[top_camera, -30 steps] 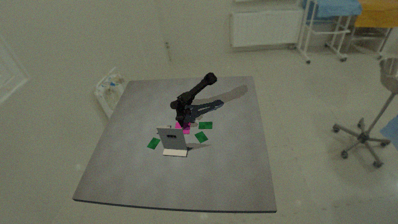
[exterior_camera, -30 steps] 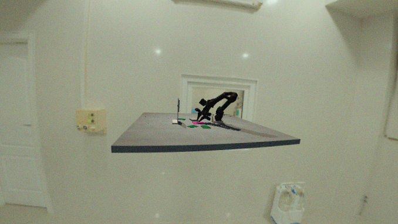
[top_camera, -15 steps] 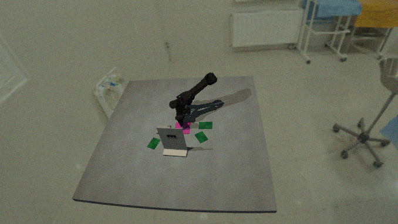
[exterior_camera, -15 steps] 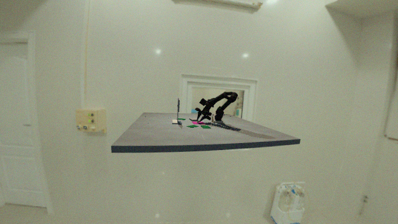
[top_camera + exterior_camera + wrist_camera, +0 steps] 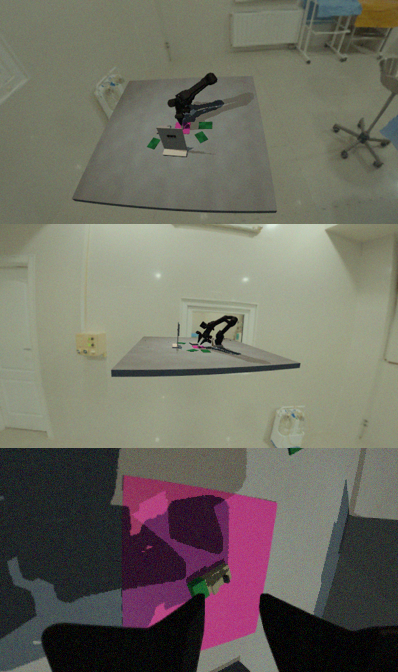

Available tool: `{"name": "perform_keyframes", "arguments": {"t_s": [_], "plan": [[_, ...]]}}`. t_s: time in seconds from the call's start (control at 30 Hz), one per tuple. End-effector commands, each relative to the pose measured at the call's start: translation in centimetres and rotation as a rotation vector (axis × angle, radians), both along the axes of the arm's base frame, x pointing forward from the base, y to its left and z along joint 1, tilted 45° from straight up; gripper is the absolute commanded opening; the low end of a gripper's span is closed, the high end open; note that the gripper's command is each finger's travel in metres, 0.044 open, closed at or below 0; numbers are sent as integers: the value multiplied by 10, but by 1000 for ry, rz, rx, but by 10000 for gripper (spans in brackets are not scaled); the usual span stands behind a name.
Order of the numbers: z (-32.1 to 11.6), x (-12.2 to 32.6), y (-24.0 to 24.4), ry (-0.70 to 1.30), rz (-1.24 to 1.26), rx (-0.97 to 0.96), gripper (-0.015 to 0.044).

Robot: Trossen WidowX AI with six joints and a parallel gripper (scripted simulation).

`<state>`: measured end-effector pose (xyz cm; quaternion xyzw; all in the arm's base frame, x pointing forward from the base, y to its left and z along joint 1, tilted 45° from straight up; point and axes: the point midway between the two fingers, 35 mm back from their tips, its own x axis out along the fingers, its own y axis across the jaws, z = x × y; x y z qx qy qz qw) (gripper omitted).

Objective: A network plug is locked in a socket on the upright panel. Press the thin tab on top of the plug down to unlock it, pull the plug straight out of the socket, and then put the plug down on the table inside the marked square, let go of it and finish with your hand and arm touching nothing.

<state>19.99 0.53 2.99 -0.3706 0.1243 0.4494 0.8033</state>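
Note:
The small plug, green at one end and tan at the other, lies inside the magenta marked square in the wrist view. My gripper is open, above the square, with nothing between its fingers. The left fingertip overlaps the plug's green end in the wrist view; whether it touches cannot be told. The upright panel stands beside the square, with dark socket openings near its top. The plug is too small to make out in the top and exterior views.
Green patches lie around the square on the table. The panel's pale foot is on its side away from the arm. Arm shadows fall across the square.

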Motion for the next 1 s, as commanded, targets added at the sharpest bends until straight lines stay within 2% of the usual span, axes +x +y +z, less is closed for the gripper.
{"name": "perform_keyframes", "arguments": {"t_s": [0.0,0.97], "plan": [[3,-1,-3,-9,0,-1,156],[20,-4,-23,-4,-2,-6,156]]}}
